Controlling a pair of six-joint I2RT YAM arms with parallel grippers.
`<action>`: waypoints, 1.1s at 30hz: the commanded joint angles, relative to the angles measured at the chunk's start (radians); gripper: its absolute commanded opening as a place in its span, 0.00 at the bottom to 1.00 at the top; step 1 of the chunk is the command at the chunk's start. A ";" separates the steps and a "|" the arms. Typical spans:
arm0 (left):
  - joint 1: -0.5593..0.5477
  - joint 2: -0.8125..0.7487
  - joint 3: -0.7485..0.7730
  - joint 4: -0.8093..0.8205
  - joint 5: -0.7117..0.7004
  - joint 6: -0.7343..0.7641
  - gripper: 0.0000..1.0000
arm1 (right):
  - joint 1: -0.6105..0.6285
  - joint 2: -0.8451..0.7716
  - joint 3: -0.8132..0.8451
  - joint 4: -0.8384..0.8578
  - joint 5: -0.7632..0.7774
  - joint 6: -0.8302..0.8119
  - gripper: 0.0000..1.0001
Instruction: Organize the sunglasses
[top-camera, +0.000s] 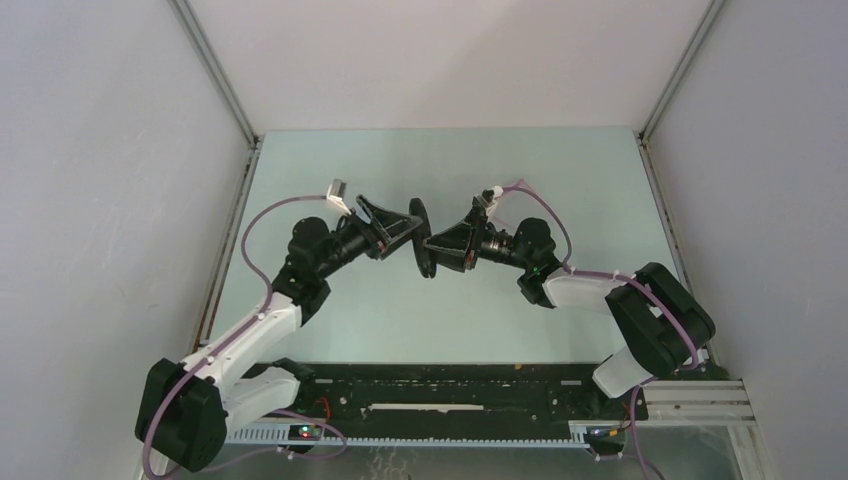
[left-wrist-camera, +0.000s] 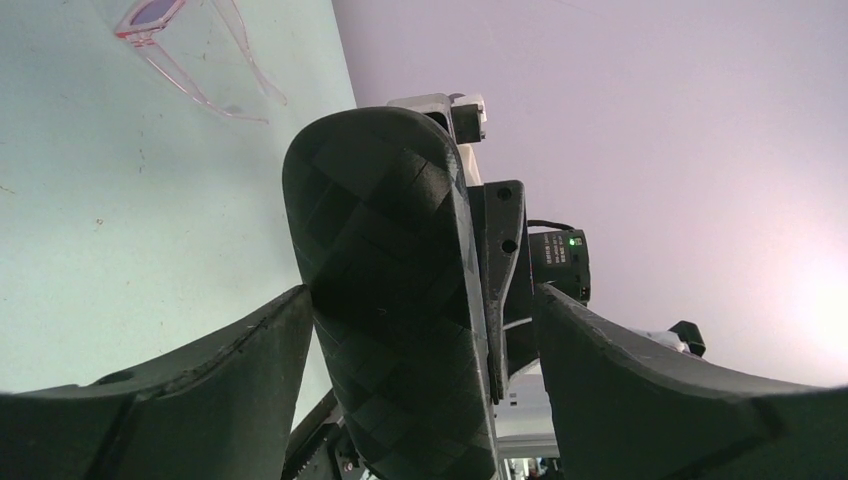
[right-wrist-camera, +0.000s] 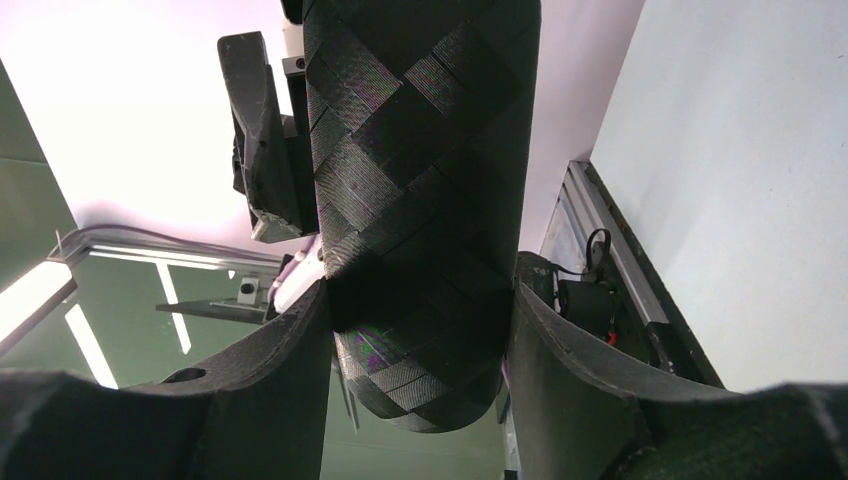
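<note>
The black checker-textured case (top-camera: 418, 213) is held upright above the middle of the table between both grippers. My right gripper (top-camera: 437, 247) is shut on it; in the right wrist view (right-wrist-camera: 420, 280) both fingers press the sides of the case (right-wrist-camera: 420, 150). My left gripper (top-camera: 407, 228) is open around the case (left-wrist-camera: 390, 260); in the left wrist view (left-wrist-camera: 420, 300) one finger touches it and the other stands apart. The sunglasses (left-wrist-camera: 190, 50), with a thin pink frame, lie on the table at the top left of the left wrist view. The top view shows only part of them.
A black rail with cables (top-camera: 450, 395) runs along the near edge between the arm bases. Grey walls and metal posts (top-camera: 215, 70) enclose the pale green table (top-camera: 560, 180) on three sides.
</note>
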 joint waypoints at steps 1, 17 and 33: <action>0.003 0.024 0.022 0.082 0.035 -0.004 0.84 | 0.013 -0.044 0.010 0.064 0.001 0.006 0.00; 0.018 0.045 0.002 0.178 0.080 -0.056 0.42 | 0.017 -0.042 0.010 0.081 -0.021 0.031 0.00; 0.044 0.028 0.020 0.121 0.139 0.012 0.96 | 0.019 -0.059 0.010 0.035 -0.005 -0.006 0.00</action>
